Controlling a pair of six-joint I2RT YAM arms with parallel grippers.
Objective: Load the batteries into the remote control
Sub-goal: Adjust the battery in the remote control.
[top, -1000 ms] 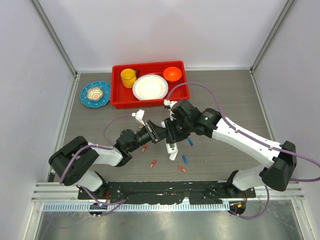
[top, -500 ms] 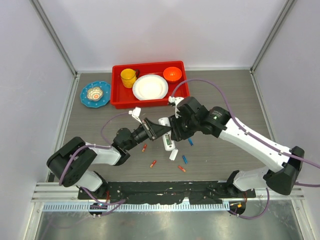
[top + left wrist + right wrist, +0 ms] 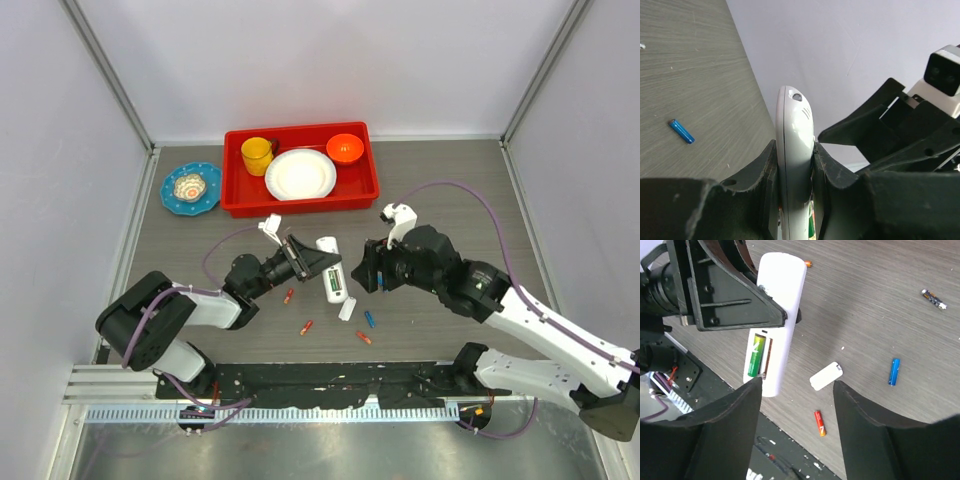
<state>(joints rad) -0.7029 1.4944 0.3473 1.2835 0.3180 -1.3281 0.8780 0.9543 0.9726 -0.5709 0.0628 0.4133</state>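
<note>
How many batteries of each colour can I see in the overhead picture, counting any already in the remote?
Orange-red batteries: 3, lying loose
Blue batteries: 2, lying loose
Green battery: 1, seated in the remote control
Total: 6

A grey table (image 3: 450, 180) with wood lines fills the middle of the frame. White walls (image 3: 330, 60) stand at the top, left and right. Two metal posts (image 3: 108, 75) run along the upper corners. The light is soft.
</note>
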